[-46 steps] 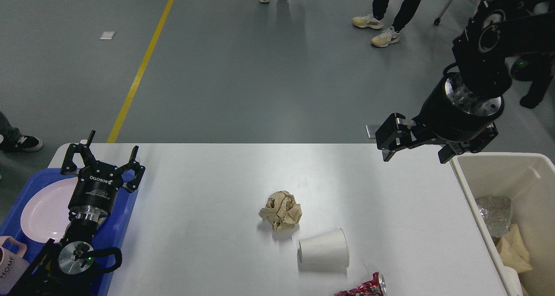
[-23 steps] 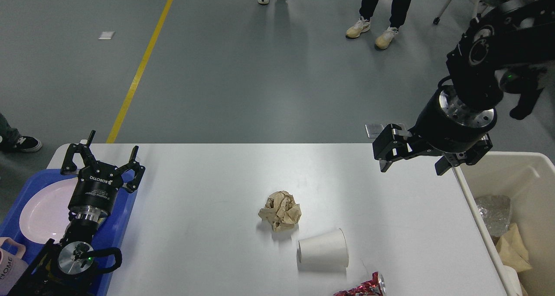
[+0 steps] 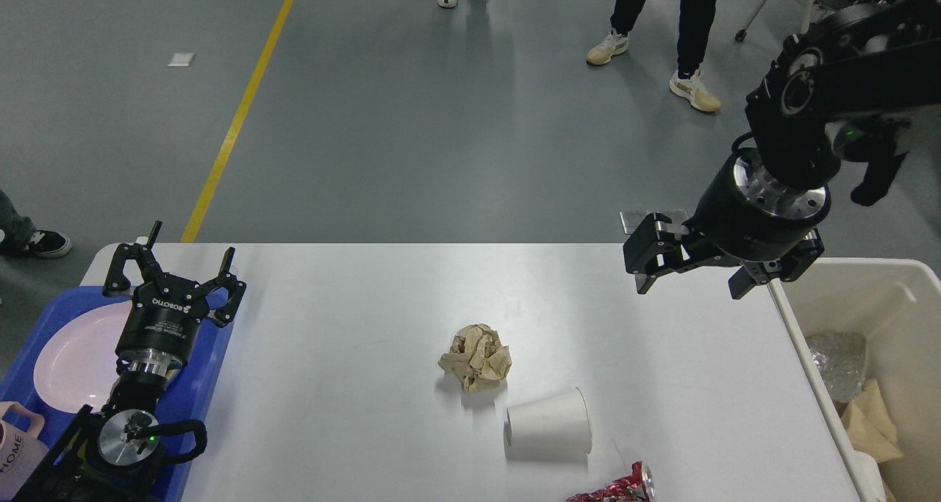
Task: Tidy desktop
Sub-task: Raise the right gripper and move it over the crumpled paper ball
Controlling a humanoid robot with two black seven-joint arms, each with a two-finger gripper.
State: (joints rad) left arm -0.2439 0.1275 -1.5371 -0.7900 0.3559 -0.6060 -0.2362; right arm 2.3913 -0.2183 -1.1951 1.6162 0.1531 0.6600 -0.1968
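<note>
Head view, desktop (image 3: pixel 353 384): white, spread beneath both grippers.
Wrapper (image 3: pixel 614 487): unmoved at near edge.
Cup (image 3: pixel 548 432): lying sideways, unmoved.
Paper ball (image 3: pixel 476 356): beside cup, unmoved.
Left gripper (image 3: pixel 173 270): fingers spread, empty, unchanged, over tray (image 3: pixel 209 384).
Right gripper (image 3: pixel 687 274): fingers apart, empty, shifted left from bin (image 3: pixel 845 274).

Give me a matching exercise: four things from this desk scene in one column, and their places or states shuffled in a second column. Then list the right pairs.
Things:
1. paper cup
2. crumpled brown paper
3. white plate
4. shiny red wrapper

Places or states:
A. in the blue tray
B. on its side on the desktop
C. at the desktop's near edge, partly out of view
D. wadded up, mid-desktop

Pairs: 1-B, 2-D, 3-A, 4-C
</note>
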